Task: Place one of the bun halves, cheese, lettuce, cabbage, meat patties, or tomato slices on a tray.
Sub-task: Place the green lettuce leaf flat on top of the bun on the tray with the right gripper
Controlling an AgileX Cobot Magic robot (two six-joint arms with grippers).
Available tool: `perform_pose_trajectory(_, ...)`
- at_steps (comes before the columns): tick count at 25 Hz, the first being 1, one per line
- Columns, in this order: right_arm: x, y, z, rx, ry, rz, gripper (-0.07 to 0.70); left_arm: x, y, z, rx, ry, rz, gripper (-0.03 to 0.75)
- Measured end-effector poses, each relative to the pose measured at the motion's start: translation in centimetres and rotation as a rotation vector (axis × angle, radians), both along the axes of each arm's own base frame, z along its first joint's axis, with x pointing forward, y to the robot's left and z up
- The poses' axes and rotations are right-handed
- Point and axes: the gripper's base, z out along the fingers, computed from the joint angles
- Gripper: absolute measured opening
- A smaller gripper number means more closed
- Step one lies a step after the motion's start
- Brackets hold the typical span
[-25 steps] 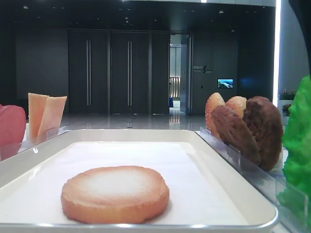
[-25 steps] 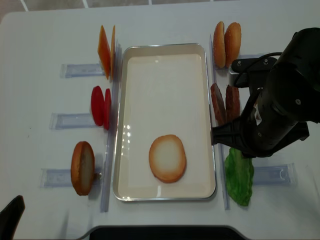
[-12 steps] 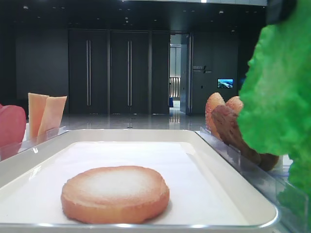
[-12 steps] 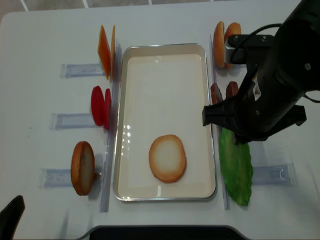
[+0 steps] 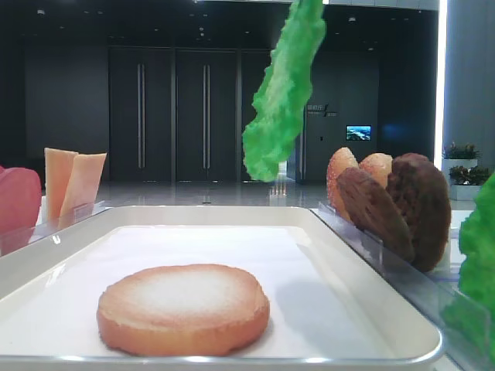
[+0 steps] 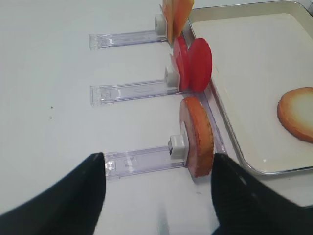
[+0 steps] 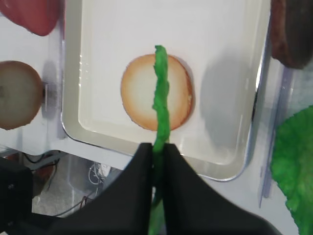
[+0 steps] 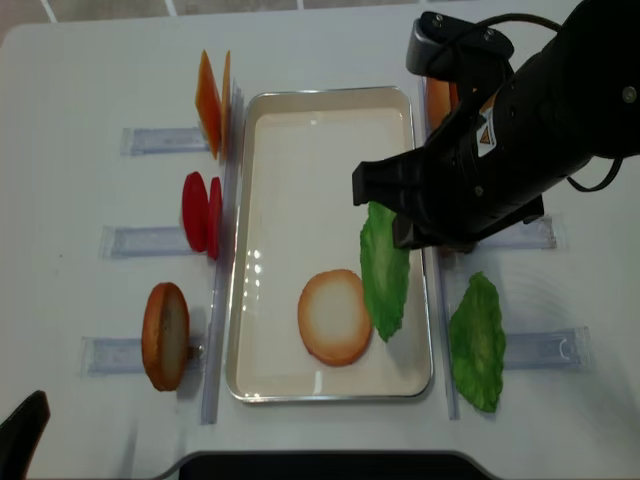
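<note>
My right gripper (image 7: 157, 149) is shut on the edge of a green lettuce leaf (image 7: 161, 98), which hangs edge-on from it. The lettuce (image 8: 385, 270) dangles over the right half of the white tray (image 8: 300, 160), above the right edge of a bun half (image 8: 335, 316) lying flat on the tray floor. From the low view the lettuce (image 5: 285, 93) is well clear of the bun half (image 5: 183, 308). My left gripper (image 6: 157, 161) is open and empty over the table, in front of an upright bun half (image 6: 198, 137) in its clear holder.
Another lettuce leaf (image 8: 478, 342) leans in the holder right of the tray. Meat patties (image 5: 402, 205) and bun halves (image 5: 356, 174) stand further back on that side. Left of the tray stand tomato slices (image 8: 202, 212) and cheese (image 8: 212, 103) in clear holders.
The right gripper has lifted the lettuce leaf out of the right-hand holder and carried it left, from beside the tray to over its right half.
</note>
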Motion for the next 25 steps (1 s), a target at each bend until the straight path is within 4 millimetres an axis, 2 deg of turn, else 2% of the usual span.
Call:
perform_pose_trajectory(4,0.5,0.9,-0.3,0.063,-0.014,0.02,0.025,0.0,0.0,0.0,0.0,0.0,0.0,0.517)
perform_pose_trajectory(16,2.5,5.1,-4.5,0.208,0.07,0.119,0.025,0.0,0.0,0.0,0.0,0.0,0.0,0.517)
perform_pose_trajectory(25,3.1,6.0,-6.8,0.196,0.115,0.129,0.025,0.0,0.0,0.0,0.0,0.0,0.0,0.517)
